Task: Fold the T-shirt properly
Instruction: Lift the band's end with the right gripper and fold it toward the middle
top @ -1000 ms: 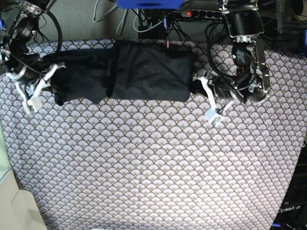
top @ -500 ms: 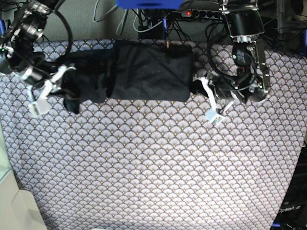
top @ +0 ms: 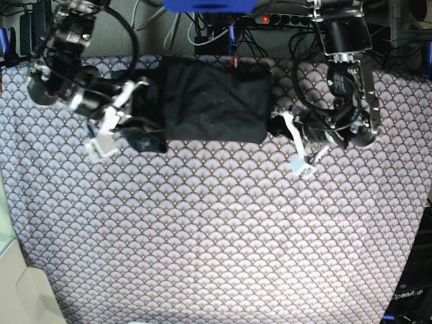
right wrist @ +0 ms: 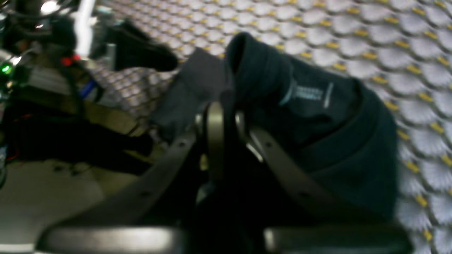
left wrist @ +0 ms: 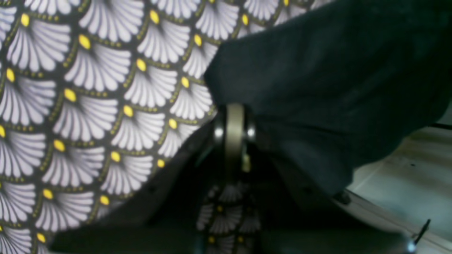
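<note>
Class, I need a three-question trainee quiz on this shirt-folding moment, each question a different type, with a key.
1. True or false: the T-shirt lies at the near edge of the tablecloth.
2. Multiple choice: the right gripper is A) open above bare cloth, B) shut on the shirt, C) out of view.
3. Fill in: the left gripper pinches the shirt's edge on the base view's ____ side.

Key: 1. False, it lies at the far edge. 2. B. 3. right.
</note>
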Controlling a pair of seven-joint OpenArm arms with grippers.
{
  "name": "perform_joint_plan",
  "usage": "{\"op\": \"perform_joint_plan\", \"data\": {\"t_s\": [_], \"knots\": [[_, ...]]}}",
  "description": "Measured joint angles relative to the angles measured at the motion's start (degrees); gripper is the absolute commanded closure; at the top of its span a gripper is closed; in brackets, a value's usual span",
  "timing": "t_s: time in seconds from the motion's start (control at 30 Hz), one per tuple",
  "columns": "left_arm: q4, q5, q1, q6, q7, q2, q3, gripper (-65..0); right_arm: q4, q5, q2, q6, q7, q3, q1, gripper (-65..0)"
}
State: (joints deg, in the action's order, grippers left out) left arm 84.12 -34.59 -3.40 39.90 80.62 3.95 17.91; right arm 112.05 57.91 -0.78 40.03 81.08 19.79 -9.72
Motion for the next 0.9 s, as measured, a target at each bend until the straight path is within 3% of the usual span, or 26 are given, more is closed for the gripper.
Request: {"op": "perform_joint_plan", "data": {"t_s": [0.7,0.9], "knots": [[-7.58,-1.07,-2.19,0.00,-0.28,-0.61,0.11,0.0,0.07,0.02,-5.86,0.00,0.00,-12.70,2.19,-1.4],[-7.58,-1.07,-2.21,0.00,-0.26,-0.61,0.09,0.0,0.00,-0.02,-6.05,-0.02,0.15,-14.43,3.48,-1.4]]}}
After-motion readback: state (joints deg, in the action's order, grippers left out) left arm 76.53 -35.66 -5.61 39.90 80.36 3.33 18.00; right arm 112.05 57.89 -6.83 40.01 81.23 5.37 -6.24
